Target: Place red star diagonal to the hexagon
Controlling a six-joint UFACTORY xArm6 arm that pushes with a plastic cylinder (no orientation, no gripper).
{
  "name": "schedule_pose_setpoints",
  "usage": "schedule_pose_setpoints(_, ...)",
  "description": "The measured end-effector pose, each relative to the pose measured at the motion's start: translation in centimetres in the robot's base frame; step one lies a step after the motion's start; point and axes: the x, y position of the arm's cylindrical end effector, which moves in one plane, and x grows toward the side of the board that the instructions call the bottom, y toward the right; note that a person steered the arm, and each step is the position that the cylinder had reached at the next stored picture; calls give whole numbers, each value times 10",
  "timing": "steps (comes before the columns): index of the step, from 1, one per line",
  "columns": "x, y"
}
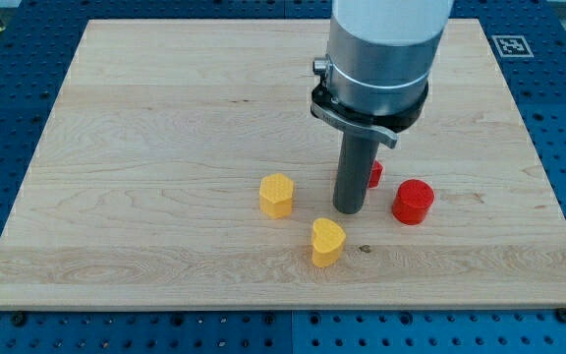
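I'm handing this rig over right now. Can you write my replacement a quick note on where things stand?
My tip is down on the board, right against a red block mostly hidden behind the rod, probably the red star. The yellow hexagon sits to the tip's left; a yellow heart lies below, a red cylinder to the right. Done: tip at the star. Left: push it diagonal to the hexagon.

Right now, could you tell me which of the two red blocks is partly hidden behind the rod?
The red star: only a sliver shows, right of the rod just above my tip. The red cylinder stands in full view, farther toward the view's right.
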Motion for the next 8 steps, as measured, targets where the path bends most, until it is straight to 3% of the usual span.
schedule_pose_setpoints(1, 0, 28)
schedule_pose_setpoints(3, -53, -16)
schedule_pose_setpoints(8, -74, -2)
